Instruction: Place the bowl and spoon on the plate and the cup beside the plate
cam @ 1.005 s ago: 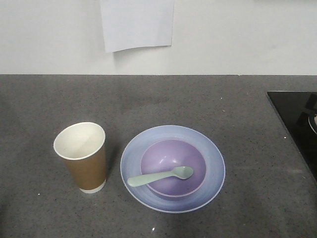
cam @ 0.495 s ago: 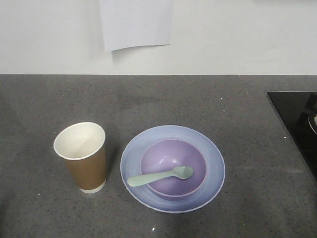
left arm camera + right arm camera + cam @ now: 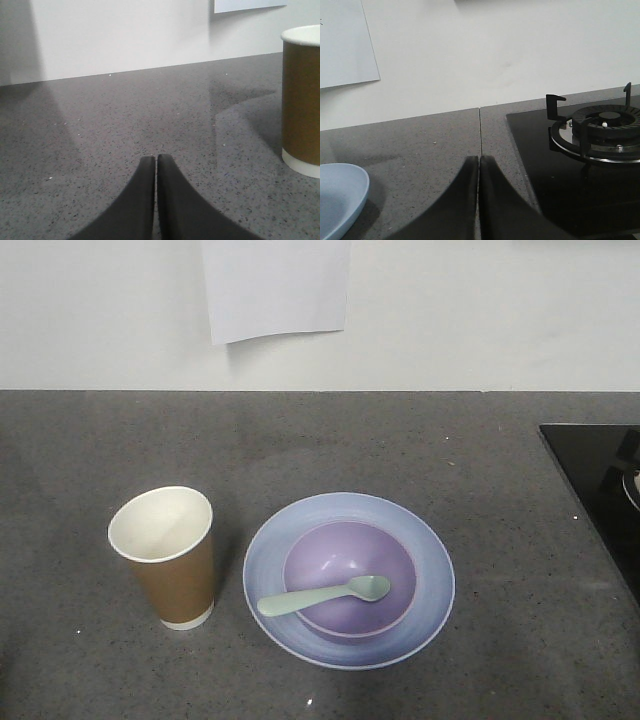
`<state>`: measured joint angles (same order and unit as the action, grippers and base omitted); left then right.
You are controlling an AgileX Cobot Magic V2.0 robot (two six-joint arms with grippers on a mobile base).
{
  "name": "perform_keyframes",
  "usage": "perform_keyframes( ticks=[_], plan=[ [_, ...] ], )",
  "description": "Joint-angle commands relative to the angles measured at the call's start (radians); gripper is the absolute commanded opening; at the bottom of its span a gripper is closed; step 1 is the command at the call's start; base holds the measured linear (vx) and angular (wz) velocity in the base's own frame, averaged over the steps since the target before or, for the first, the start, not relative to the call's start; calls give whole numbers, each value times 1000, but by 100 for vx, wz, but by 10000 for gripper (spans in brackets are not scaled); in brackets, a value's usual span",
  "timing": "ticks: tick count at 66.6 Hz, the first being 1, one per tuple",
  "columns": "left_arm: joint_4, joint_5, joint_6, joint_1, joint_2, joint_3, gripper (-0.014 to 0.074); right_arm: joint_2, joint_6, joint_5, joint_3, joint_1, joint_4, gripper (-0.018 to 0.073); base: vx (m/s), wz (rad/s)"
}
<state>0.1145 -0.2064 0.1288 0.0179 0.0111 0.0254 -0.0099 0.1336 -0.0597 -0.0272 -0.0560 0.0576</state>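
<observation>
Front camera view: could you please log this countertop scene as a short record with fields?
surface: dark grey speckled countertop
plate: round pale blue plastic plate, flat on the countertop
bowl: small lavender plastic bowl, upright on the plate
spoon: mint-green plastic spoon, scoop inside the bowl, handle over its rim
cup: brown paper cup, upright, beside the plate
left hand: shut, empty
right hand: shut, empty
cooktop: black gas hob

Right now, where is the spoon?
In the front view, the spoon lies across the bowl, scoop inside and handle over the near-left rim, on the plate, with the cup standing to its left.
</observation>
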Motion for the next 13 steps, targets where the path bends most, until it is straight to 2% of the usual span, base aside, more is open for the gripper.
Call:
perform_keyframes(
  ticks=[1, 13],
  plan=[
    [3, 73, -7, 2, 6, 29, -6, -12, -10, 77, -16, -7, 8, -6, 0, 0],
    [3, 73, -7, 2, 6, 29, -6, -12, -10, 77, -16, -7, 8, -6, 0, 0]
  ],
)
